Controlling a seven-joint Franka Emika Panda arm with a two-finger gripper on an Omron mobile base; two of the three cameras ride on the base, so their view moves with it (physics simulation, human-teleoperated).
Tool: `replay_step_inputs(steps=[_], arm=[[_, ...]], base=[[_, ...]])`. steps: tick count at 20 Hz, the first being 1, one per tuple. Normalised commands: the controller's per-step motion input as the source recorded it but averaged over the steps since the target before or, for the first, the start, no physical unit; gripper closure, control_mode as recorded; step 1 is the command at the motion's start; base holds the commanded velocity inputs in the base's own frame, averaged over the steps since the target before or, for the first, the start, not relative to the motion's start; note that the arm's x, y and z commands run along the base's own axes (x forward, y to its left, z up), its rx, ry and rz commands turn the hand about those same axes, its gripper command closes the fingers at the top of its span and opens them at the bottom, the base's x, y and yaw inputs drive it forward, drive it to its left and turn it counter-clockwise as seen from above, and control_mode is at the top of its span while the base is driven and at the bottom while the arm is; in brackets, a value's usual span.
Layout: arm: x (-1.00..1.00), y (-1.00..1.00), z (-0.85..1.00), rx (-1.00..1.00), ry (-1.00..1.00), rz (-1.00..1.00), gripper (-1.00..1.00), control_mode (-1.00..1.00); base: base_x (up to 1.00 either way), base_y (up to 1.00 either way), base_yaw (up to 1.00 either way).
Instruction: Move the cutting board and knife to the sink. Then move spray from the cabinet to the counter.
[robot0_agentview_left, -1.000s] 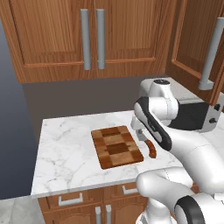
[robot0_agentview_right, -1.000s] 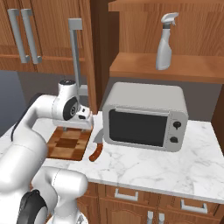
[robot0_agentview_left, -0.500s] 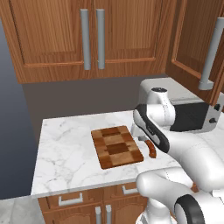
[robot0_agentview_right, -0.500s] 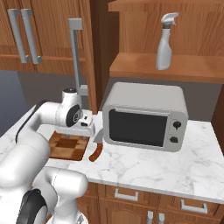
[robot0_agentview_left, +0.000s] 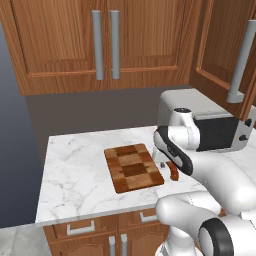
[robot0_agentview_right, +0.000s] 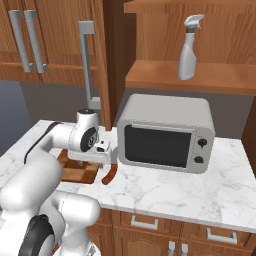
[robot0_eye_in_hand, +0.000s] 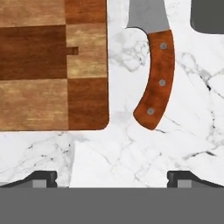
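since the earlier frames the white arm's hand has dropped lower toward the white marble counter (robot0_agentview_left: 75, 175) with grey veins, and the two-finger gripper (robot0_eye_in_hand: 112, 177) now hangs close above the stone beside the board, while the board, knife and microwave lie where they were. taking the checkered wooden cutting board (robot0_agentview_left: 133, 167) of light and dark brown blocks as the landmark: it lies flat on the counter, its long side running away from the counter's front edge. just beside its right long edge, apart from it with a strip of bare marble between, lies the small knife (robot0_eye_in_hand: 154, 65) with a silver blade and a curved reddish-brown wooden handle carrying three small rivets; in the hand view the handle curls toward the board's rounded corner without touching it. the gripper's two dark finger tips (robot0_eye_in_hand: 41, 177) stand wide apart with nothing between them but marble, and they sit over the counter just off the board's near corner, with the knife handle ahead of them. right of the board, past the knife, stands a grey boxy microwave (robot0_agentview_right: 167, 132) with a dark door and two knobs. above that, well up from the board, the small slim grey spray bottle (robot0_agentview_right: 188, 46) with a white trigger nozzle stands upright on a wooden shelf of the open reddish-brown wall cabinet (robot0_agentview_right: 200, 75), whose door with a long grey bar handle is swung out.
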Motion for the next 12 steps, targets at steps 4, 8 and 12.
replay_step_inputs(steps=[4, 8, 12], arm=[[0.0, -0.34, -0.18, 0.0, 0.0, -0.02, -1.0, -1.0], [0.0, -0.28, -0.14, 0.0, 0.0, -0.01, -1.0, -1.0], [0.0, -0.12, -0.13, 0.0, 0.0, 0.0, -1.0, -1.0]], base=[[0.0, 0.0, 0.0], [0.0, 0.0, 0.0], [0.0, 0.0, 0.0]])
